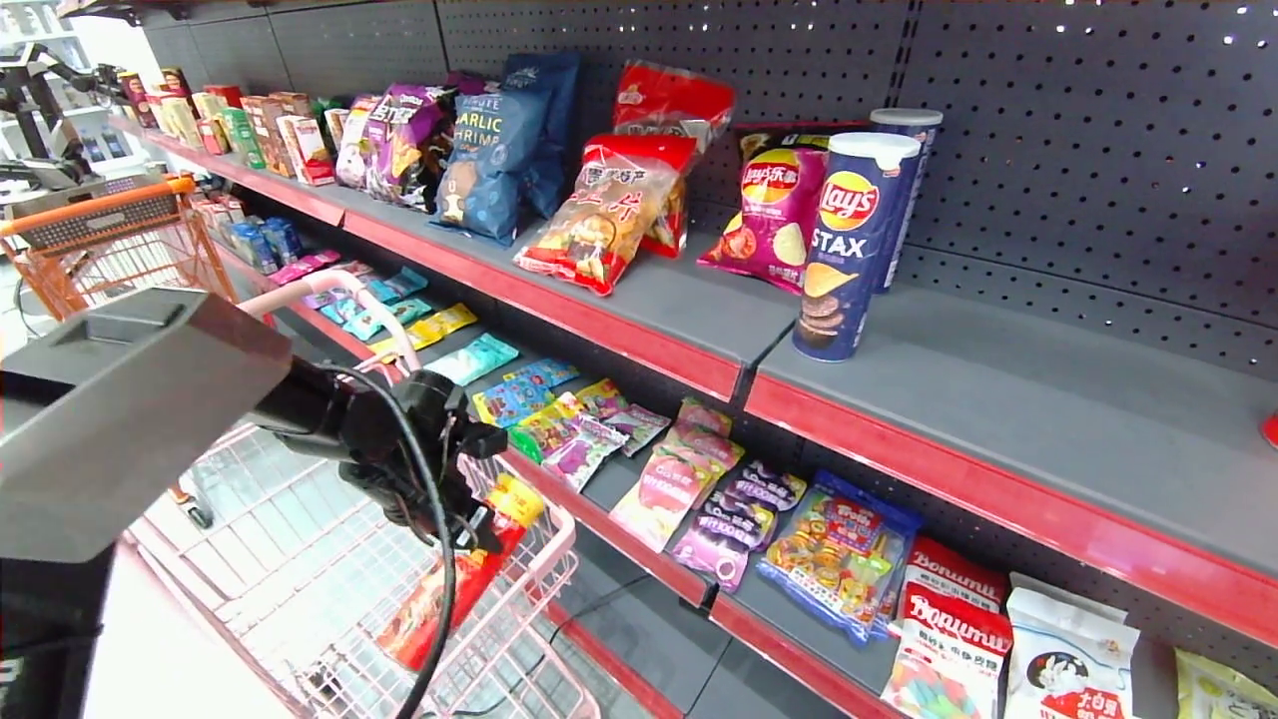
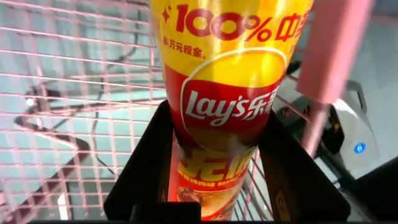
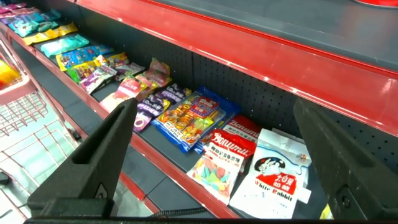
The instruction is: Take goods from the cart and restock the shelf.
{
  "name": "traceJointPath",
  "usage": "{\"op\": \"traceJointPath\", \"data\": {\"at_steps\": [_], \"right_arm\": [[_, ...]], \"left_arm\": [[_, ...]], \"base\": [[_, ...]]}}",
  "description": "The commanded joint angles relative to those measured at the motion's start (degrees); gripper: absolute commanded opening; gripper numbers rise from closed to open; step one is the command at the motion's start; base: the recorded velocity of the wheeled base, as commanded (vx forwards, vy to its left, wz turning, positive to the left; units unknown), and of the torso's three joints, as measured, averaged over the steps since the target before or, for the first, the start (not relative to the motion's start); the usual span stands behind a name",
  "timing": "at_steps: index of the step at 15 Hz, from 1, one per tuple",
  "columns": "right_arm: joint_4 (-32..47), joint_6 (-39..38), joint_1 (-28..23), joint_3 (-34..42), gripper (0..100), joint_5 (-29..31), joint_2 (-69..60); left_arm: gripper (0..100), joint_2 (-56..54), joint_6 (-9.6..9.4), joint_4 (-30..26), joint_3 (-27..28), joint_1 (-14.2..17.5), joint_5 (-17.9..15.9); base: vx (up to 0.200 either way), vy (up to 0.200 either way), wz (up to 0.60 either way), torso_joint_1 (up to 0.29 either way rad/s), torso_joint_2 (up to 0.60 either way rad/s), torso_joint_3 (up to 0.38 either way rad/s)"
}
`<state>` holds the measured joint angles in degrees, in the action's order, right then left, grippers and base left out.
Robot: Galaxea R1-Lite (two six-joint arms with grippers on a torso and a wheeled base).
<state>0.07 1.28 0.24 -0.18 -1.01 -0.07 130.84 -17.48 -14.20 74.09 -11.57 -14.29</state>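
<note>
The left end effector (image 2: pixel 219 124) grips a chip can (image 2: pixel 230 56) down in the cart (image 1: pixel 559 539), not yet on the shelf (image 1: pixel 998 399), and the right end effector (image 3: pixel 216 107) is wide open.

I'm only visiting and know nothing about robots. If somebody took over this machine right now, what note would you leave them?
Left gripper: down in the pink cart, jaws shut on a red and yellow chip can, which is not yet lifted out.
Right gripper: jaws open and empty, in front of the lower shelf.
Upper shelf: two blue chip cans stand on it, with bare space beside them.
Done: the can is gripped.
Left: lift it out of the cart and stand it on a shelf, probably by the blue cans.
</note>
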Motion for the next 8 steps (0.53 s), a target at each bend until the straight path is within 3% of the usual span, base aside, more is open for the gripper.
{"op": "traceJointPath", "data": {"at_steps": [1,4,8], "right_arm": [[0.0,0.0,0.0,0.0,100,0.0,0.1],[0.0,0.0,0.0,0.0,100,0.0,0.1],[0.0,0.0,0.0,0.0,100,0.0,0.1]], "left_arm": [[0,-16.1,1.40,0.1,-5.6,2.2,-0.2],[0,-21.9,2.01,0.3,-8.7,5.0,-0.1],[0,-34.2,2.36,0.6,-7.6,5.2,-0.7]], "base": [[0.000,0.000,0.00,0.000,0.00,0.000],[0.000,0.000,0.00,0.000,0.00,0.000],[0.000,0.000,0.00,0.000,0.00,0.000]]}}
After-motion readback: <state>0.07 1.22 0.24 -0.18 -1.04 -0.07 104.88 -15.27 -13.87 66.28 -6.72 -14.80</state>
